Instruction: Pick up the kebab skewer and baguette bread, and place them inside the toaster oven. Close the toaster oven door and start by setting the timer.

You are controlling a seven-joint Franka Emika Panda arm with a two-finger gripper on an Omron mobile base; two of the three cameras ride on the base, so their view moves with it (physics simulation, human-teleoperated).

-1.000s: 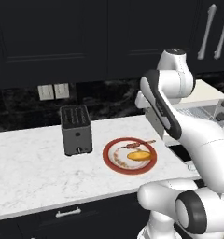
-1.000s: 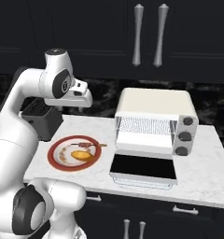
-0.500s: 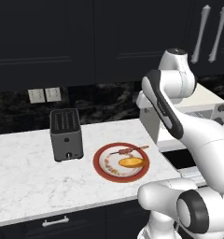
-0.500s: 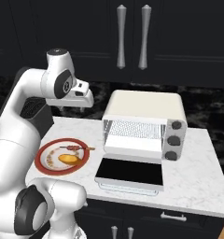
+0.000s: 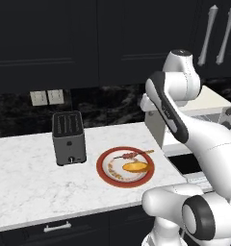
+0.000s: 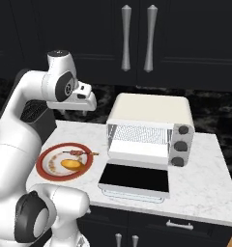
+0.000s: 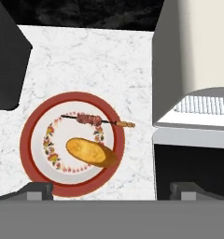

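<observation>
The kebab skewer (image 7: 90, 120) and the golden baguette bread (image 7: 90, 151) lie side by side on a red-rimmed plate (image 7: 27, 140); skewer (image 5: 132, 154) (image 6: 78, 153), baguette (image 5: 135, 166) (image 6: 72, 164). The cream toaster oven (image 6: 152, 108) (image 5: 213, 98) (image 7: 202, 46) stands right of the plate. Its dark glass toaster oven door (image 6: 135, 177) (image 7: 193, 163) is folded down flat, showing the wire rack. My gripper (image 7: 113, 193) (image 6: 72, 111) hangs high above the plate, open, nothing between its fingers.
A dark grey slot toaster (image 5: 68, 137) (image 7: 4, 60) stands left of the plate (image 5: 102, 168) on the white marble counter (image 5: 26, 187). Black cabinets with silver handles (image 6: 136, 38) hang above. The oven's grey knobs (image 6: 180, 144) are on its right side.
The whole picture has shifted a little in both base views, so the base has driven. The arm's pose looks the same and the gripper has stayed open.
</observation>
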